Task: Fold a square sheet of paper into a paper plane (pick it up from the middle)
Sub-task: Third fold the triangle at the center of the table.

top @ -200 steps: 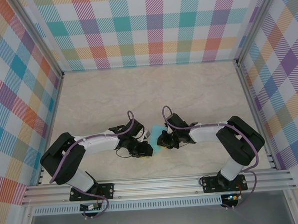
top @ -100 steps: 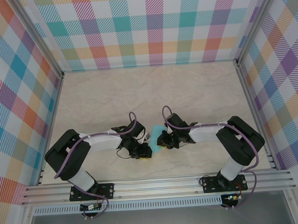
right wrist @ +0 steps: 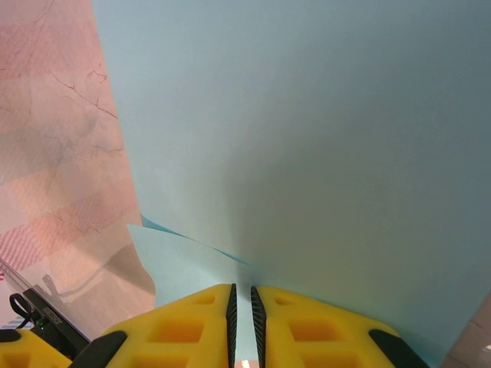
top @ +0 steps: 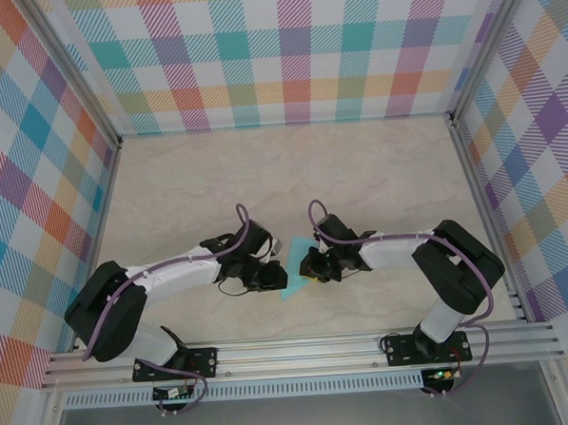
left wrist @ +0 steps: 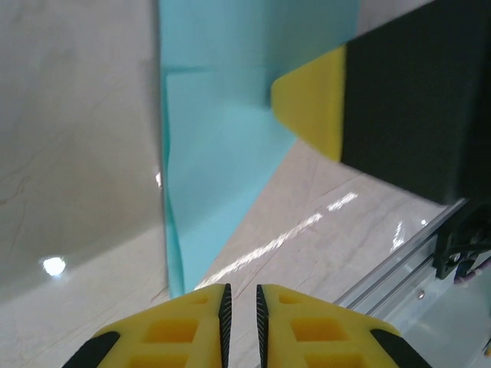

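Right wrist view is showing my right gripper pinching the turquoise sheet of paper, which is spreading upward just ahead of its fingertips. My left gripper is sitting with its jaws almost together, the sheet's narrow folded end hanging just ahead and left of them.

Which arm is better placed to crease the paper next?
Left, probably: the right gripper is shut on the folded paper, anchoring it, while the left gripper sits empty, jaws nearly together, beside the paper's narrow tip.
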